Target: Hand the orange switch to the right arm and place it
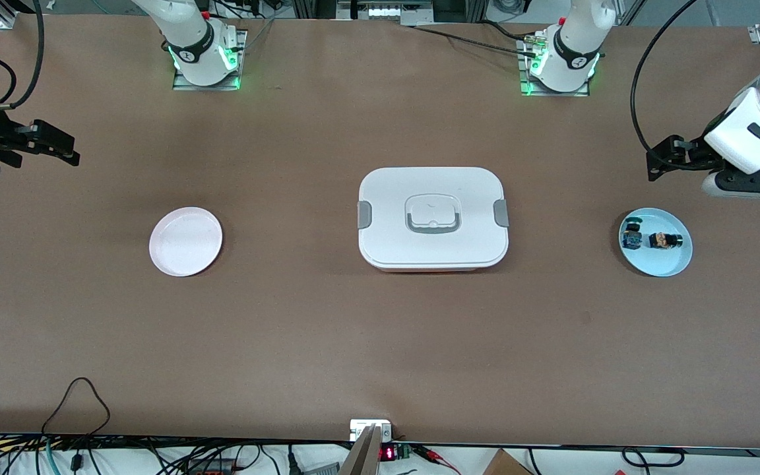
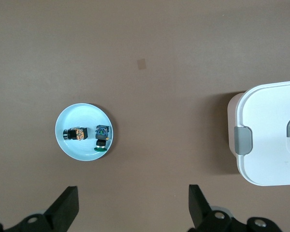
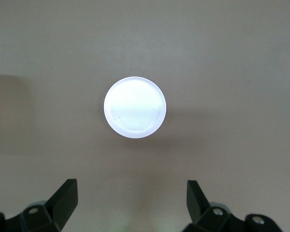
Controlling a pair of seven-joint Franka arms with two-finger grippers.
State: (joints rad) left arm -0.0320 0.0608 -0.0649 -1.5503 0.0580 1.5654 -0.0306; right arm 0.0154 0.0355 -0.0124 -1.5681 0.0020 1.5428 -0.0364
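The orange switch point(image 1: 664, 240) lies on its side on a light blue plate point(image 1: 667, 264) at the left arm's end of the table. A small black-and-blue switch point(image 1: 632, 236) lies beside it on the same plate. In the left wrist view the orange switch point(image 2: 75, 134), the black-and-blue switch point(image 2: 102, 137) and the plate point(image 2: 82, 116) all show. My left gripper point(image 1: 658, 165) point(image 2: 133, 208) is open and empty, up over bare table beside that plate. My right gripper point(image 1: 66, 150) is open and empty at the right arm's end of the table point(image 3: 131, 203).
An empty pink plate point(image 1: 185, 241) sits toward the right arm's end and shows in the right wrist view point(image 3: 135, 107). A white lidded container point(image 1: 433, 218) with grey clips stands mid-table; its corner shows in the left wrist view point(image 2: 270, 135).
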